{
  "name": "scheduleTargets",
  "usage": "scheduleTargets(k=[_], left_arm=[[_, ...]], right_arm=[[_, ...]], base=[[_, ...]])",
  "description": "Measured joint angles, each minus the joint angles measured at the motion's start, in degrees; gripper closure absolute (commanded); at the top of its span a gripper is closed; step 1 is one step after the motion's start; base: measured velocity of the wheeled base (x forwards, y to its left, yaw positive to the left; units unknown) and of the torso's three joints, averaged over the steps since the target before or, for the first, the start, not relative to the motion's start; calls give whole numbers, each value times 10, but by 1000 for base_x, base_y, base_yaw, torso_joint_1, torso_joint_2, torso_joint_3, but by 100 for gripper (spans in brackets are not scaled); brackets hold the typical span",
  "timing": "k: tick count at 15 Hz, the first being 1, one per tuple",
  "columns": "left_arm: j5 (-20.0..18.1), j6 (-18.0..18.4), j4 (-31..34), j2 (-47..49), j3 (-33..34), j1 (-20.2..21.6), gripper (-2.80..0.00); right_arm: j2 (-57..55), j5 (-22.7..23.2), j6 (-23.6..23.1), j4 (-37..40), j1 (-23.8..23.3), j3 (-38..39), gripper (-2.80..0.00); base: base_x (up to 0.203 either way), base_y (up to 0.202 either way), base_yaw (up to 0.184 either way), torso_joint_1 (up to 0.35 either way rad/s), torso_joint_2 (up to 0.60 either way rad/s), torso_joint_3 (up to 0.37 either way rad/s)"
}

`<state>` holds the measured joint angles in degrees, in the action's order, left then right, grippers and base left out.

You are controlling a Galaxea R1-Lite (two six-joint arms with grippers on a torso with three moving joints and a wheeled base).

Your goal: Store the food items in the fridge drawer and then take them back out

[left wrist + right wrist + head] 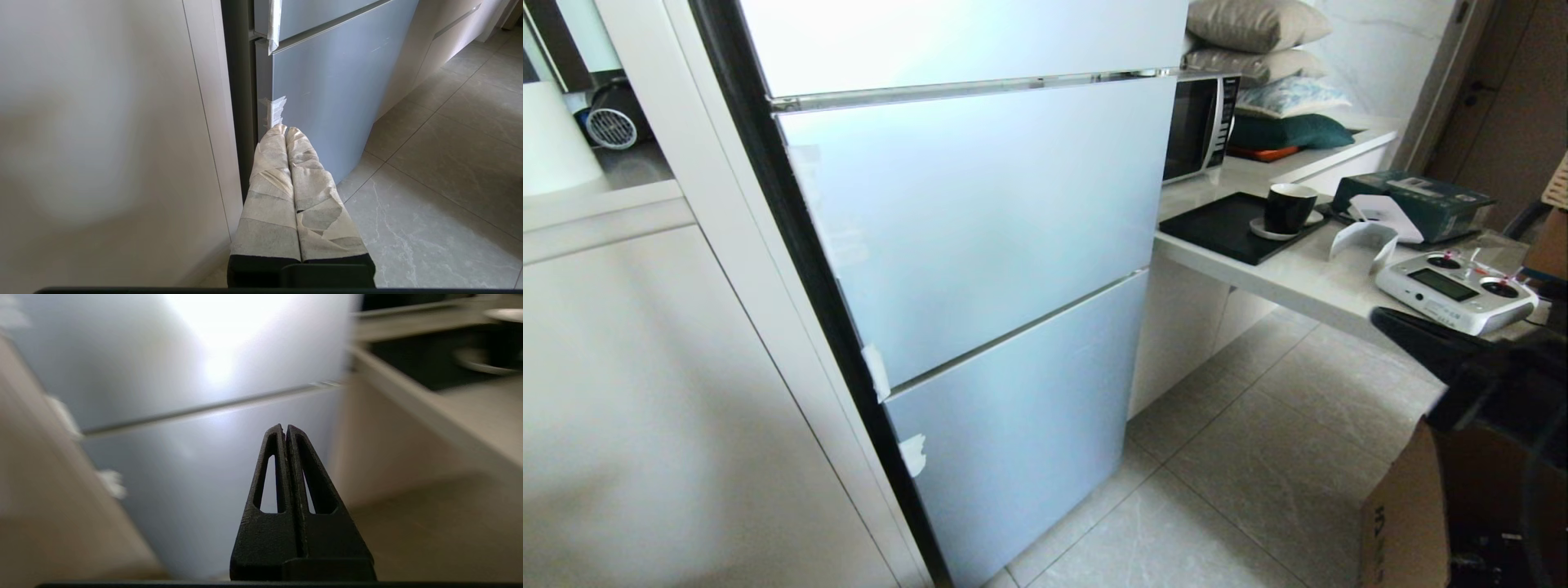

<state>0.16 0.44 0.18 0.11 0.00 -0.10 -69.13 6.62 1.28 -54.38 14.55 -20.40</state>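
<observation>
Head view: the fridge [980,269] stands with all its pale blue-grey doors closed, so the fridge drawer and the food items are not visible in any view; their place cannot be told. Two scraps of white tape [876,371] sit on the left edge of the fridge front, one at the seam above the lowest door, one just below it. A white cabinet panel [645,392] stands beside the fridge on its left.

To the right, a counter [1307,278] carries a black tray [1225,224]; a dark cup [1289,208] on a saucer rests at the tray's corner. A microwave [1199,126] stands behind the tray, with cushions [1258,33] stacked on and beside it. A white handheld controller [1454,290] lies near the counter's front edge. A cardboard box [1413,506] stands on the tiled floor at lower right; its contents cannot be made out.

Left wrist view: the left gripper [286,130], its fingers wrapped in pale tape, is pressed closed and empty, low, pointing at the lowest door's left edge near the lower tape scrap.

Right wrist view: the right gripper [284,426] has its black fingers clamped together on nothing, facing the seam between the two lower doors.
</observation>
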Motion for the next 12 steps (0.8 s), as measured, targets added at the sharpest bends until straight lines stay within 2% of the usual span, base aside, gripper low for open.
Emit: scheduleTargets(k=[4, 8, 10, 12], left_arm=[[0, 0, 0, 0, 0, 0, 0], [0, 0, 0, 0, 0, 0, 0], [0, 0, 0, 0, 0, 0, 0], [0, 0, 0, 0, 0, 0, 0]], right_arm=[[297, -10, -31, 213, -84, 106, 0], [565, -17, -35, 409, -123, 170, 0], [637, -43, -21, 488, -136, 192, 0], [670, -62, -30, 543, -142, 200, 0]], base=[[0, 0, 0, 0, 0, 0], [0, 0, 0, 0, 0, 0], [0, 0, 0, 0, 0, 0], [0, 0, 0, 0, 0, 0]])
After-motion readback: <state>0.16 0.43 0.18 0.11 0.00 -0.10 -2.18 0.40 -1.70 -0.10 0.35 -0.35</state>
